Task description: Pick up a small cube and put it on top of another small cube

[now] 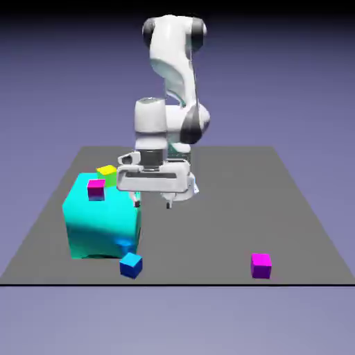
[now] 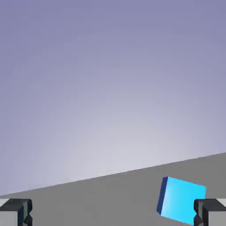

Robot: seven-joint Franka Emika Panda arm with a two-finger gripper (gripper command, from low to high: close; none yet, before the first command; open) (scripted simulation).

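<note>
The small plain blue cube with darker blue shaded faces point(image 1: 130, 265) sits on the flat dark grey surface point(image 1: 201, 243), close to its front edge, on the exterior view's left. Just behind it stands the big glossy cyan block with a rounded side point(image 1: 104, 222), which carries a faint blue tint low down, beside the cube. Over the block's top, a small magenta cube point(image 1: 96, 189) shows toward the front and a small yellow block point(image 1: 107, 173) behind it. Well apart, near the front edge on the exterior view's right, lies a small purple-magenta cube point(image 1: 261, 266).

The two-finger end effector point(image 1: 152, 204) of the white, black-jointed robot arm point(image 1: 173, 62) hangs above the surface, fingers pointing down, its tips wide apart with nothing between them. In the hand view, the blue cube shows at the lower right, partly hidden by the right-hand fingertip point(image 2: 211, 212); whether they touch cannot be told.
</note>
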